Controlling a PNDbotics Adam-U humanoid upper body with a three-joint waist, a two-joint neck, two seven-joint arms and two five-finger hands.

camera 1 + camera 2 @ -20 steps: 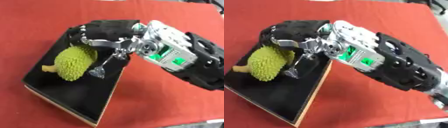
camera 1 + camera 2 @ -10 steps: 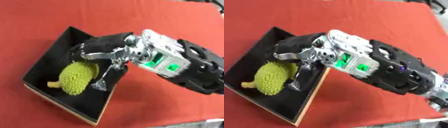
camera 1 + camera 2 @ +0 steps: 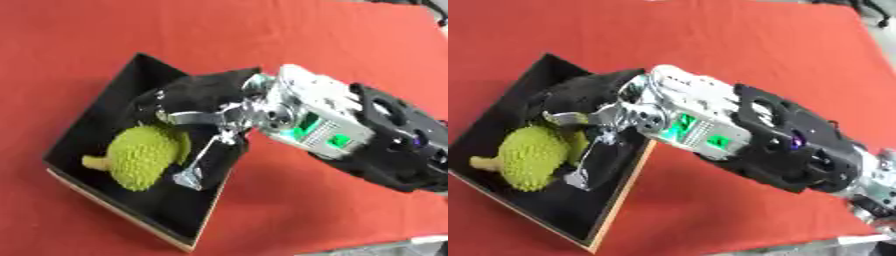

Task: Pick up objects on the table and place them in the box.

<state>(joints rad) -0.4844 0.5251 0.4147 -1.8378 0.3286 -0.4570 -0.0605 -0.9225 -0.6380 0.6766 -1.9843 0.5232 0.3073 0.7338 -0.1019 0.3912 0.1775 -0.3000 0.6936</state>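
My right hand (image 3: pixel 188 102) still holds the spiky yellow-green durian-shaped fruit (image 3: pixel 144 156) in the shallow black box (image 3: pixel 105 115); it looks light, rigid, best gripped mid-body.

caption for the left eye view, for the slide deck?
Right hand reaches into the black box on the red table, still holding a spiky green durian-like fruit.

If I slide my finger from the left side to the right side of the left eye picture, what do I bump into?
Red tablecloth → black box → spiky green fruit held by the hand → the robot's right hand, reaching into the box → its silver wrist → its black forearm.
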